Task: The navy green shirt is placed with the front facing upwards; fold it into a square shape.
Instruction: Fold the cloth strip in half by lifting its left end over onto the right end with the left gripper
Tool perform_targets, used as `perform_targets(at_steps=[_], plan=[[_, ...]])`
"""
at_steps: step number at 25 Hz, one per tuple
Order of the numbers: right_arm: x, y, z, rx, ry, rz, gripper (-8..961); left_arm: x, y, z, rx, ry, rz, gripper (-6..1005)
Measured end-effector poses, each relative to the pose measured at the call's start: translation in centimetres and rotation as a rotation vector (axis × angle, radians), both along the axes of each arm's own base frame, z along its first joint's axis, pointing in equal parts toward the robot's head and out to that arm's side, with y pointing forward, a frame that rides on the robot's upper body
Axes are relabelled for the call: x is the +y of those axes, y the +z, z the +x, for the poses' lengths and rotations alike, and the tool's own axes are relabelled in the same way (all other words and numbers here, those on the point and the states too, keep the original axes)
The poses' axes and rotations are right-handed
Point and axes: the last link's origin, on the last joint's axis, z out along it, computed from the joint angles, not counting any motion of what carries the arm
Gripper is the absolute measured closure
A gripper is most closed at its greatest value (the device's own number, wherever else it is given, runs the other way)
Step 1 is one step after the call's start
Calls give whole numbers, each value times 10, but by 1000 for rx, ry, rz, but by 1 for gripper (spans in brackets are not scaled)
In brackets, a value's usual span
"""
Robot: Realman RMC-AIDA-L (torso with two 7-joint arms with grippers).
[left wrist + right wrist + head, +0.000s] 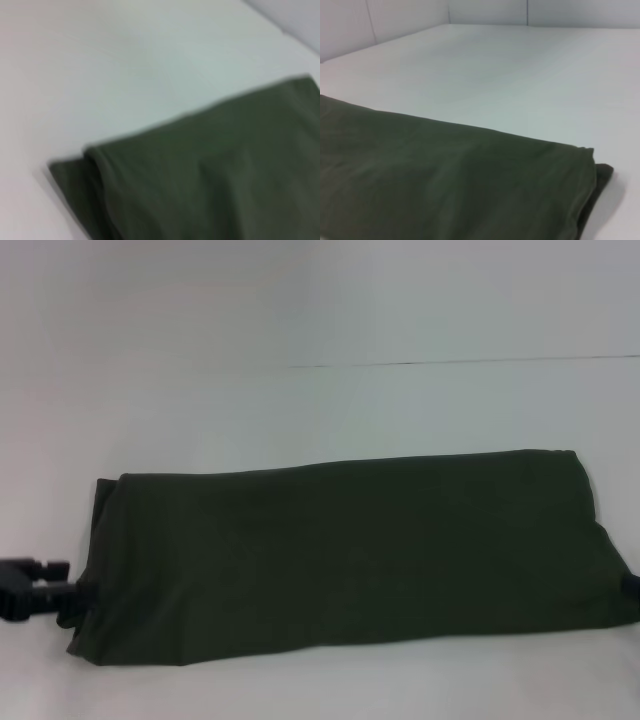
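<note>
Folded navy green shirt (350, 550), left gripper (50, 590) beside

The left gripper (62, 592) reaches in low from the left edge of the head view, its dark body lying roughly level and pointing toward the middle. Whether its jaws are parted or closed cannot be made out (only a dark blocky shape shows). Of the right arm, just a small dark sliver (631, 586) appears at the right edge of the head view, at about the same height. Neither wrist view shows any part of its own arm.
</note>
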Motion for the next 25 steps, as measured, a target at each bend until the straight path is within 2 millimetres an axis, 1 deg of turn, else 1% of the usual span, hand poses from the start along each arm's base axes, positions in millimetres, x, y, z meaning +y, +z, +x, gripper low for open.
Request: perform_targets(at_steps=[3, 5, 7, 11, 13, 16, 21, 25], plan=[[-2, 5, -2, 4, 12, 6, 326, 5, 8, 1, -41, 4, 78, 496], [-3, 8, -7, 20, 48, 4, 239, 8, 14, 2, -77, 7, 136, 455], [-4, 9, -18, 38, 112, -16, 238, 12, 19, 5, -111, 19, 186, 377], [2, 2, -43, 64, 261, -93, 235, 23, 20, 6, -121, 87, 198, 220], [6, -5, -55, 71, 328, -142, 235, 28, 17, 8, -114, 131, 182, 186], [12, -18, -67, 63, 395, -221, 236, 30, 15, 8, -116, 163, 175, 135], [16, -37, -83, 40, 477, -346, 237, 30, 14, 6, -118, 198, 171, 133], [18, -43, -88, 28, 505, -382, 237, 29, 11, 2, -108, 241, 162, 133]])
